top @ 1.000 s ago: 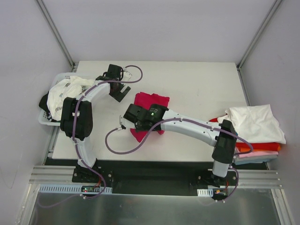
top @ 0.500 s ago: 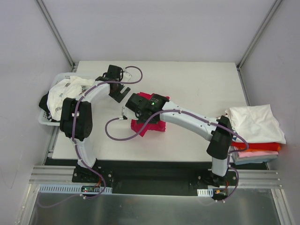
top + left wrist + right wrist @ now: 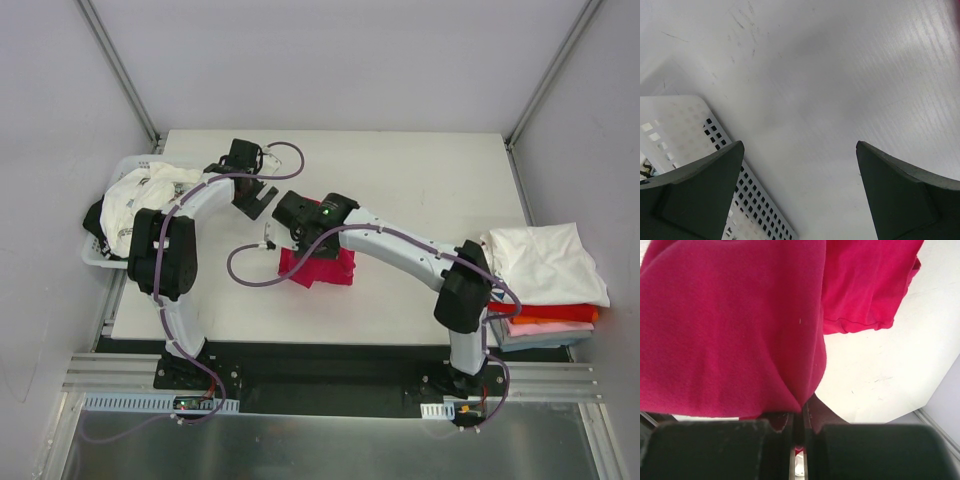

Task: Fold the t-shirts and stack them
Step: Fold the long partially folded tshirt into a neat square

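The right hand point(image 3: 801, 415) pinches a fold of the plain crimson-magenta cloth t-shirt point(image 3: 730, 330), while the left hand point(image 3: 799, 186) gapes wide above the white worktop point(image 3: 815, 75).

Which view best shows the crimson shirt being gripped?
Right wrist: right gripper shut on a fold of the crimson shirt, close up. In the top view the arm hides the grip; left wrist shows neither clearly.

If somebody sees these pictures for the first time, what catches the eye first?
The crimson t-shirt at the middle of the table, pinched in the shut right gripper. Then the stack of folded shirts, white on top, at the table's right edge, and the white basket heaped with cloth at the left.
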{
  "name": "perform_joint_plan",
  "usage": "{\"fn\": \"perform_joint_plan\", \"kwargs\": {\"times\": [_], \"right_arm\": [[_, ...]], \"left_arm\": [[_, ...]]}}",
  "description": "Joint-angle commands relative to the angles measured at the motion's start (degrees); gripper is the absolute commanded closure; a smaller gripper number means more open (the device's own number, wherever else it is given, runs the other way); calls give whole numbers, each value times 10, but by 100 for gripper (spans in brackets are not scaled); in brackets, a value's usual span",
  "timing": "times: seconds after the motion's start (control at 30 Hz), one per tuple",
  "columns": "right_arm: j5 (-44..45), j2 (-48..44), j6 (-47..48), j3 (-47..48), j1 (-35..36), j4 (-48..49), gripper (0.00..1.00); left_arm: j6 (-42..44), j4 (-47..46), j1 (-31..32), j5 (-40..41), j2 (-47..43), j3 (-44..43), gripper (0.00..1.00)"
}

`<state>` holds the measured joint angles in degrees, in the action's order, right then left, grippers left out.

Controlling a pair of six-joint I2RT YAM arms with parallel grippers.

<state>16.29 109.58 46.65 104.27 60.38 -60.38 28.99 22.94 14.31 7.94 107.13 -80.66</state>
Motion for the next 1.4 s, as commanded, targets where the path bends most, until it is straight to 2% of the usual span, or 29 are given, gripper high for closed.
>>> {"fn": "perform_joint_plan", "kwargs": {"times": [0.0,1.07,1.37], "right_arm": [[-23,22,20,25,-15,7,99],[-14,190,110,199,-131,11,99],[-10,223,135,190,-153,48,98]], "left_arm": [[7,-4,4,3,-38,2,5],[10,-4,4,3,-46,10,5],[10,-5,4,1,-54,22,5]]}}
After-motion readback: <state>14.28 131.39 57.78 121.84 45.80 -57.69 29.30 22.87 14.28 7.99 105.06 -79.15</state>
